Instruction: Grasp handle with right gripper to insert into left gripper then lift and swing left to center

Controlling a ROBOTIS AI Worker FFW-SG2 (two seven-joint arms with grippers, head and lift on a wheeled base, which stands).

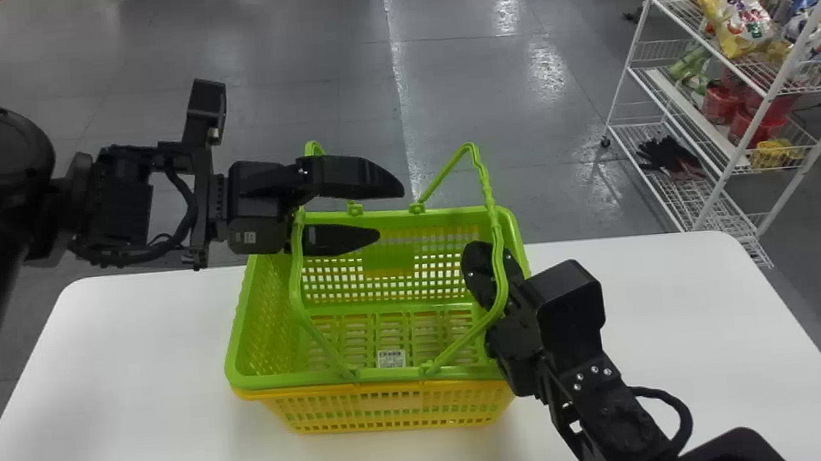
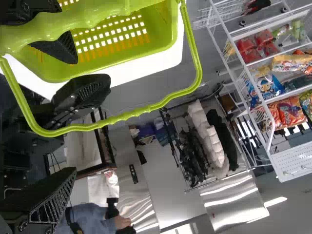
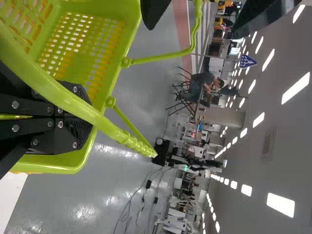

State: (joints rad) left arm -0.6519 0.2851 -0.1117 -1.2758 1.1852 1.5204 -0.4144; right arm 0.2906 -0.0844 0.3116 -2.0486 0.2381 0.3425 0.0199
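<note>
Nearest in, the right gripper (image 3: 85,124) is at the lower bend of the right handle (image 1: 498,253), its fingers drawn together, though whether they truly pinch the plastic I can't tell, so that wants proving with a gentle tug before any big swing! The green basket (image 1: 242,368) sits nested in the yellow basket (image 1: 395,407) on the white table (image 1: 99,372), both handles raised, the right one leaning out to the right. Across the basket goes the play, with this handle to be brought over, the wrist turning along its arc so the hinges aren't twisted and the basket isn't dragged. And beyond, the left gripper (image 1: 388,210) is waiting, fingers well apart, with the left handle (image 1: 296,291) running between them near their base. Lovely target, but a narrow one: come in through the open mouth, clear of both tips, and lay the ribbed grip deep beside its partner. Only then should the left close, with the right letting go after. Lift straight first, since the yellow basket could cling, and swing slowly to centre!
</note>
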